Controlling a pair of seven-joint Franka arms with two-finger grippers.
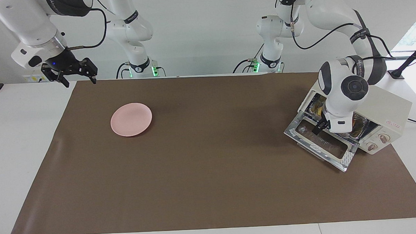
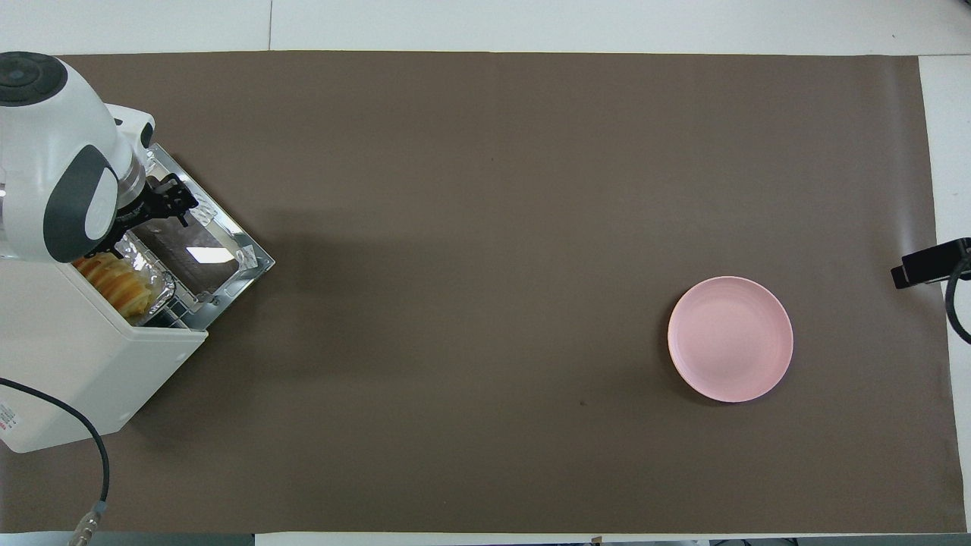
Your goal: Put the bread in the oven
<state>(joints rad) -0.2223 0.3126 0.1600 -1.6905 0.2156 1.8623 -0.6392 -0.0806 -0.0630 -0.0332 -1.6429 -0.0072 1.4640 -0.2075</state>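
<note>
The cream-white oven (image 1: pixel 389 107) stands at the left arm's end of the table with its glass door (image 1: pixel 328 145) dropped open. The bread (image 2: pixel 117 282), a row of golden slices, lies in a crinkled foil tray (image 2: pixel 152 267) inside the oven's mouth; a little of it shows in the facing view (image 1: pixel 317 108). My left gripper (image 1: pixel 322 127) is over the open door, right at the oven's opening and at the tray's front edge; it also shows in the overhead view (image 2: pixel 168 205). My right gripper (image 1: pixel 78 77) is open and empty, waiting raised at the right arm's end.
A round pink plate (image 1: pixel 131 119) lies bare on the brown mat (image 1: pixel 210 186) toward the right arm's end. The oven's cable (image 2: pixel 91 447) trails off toward the left arm's end of the table.
</note>
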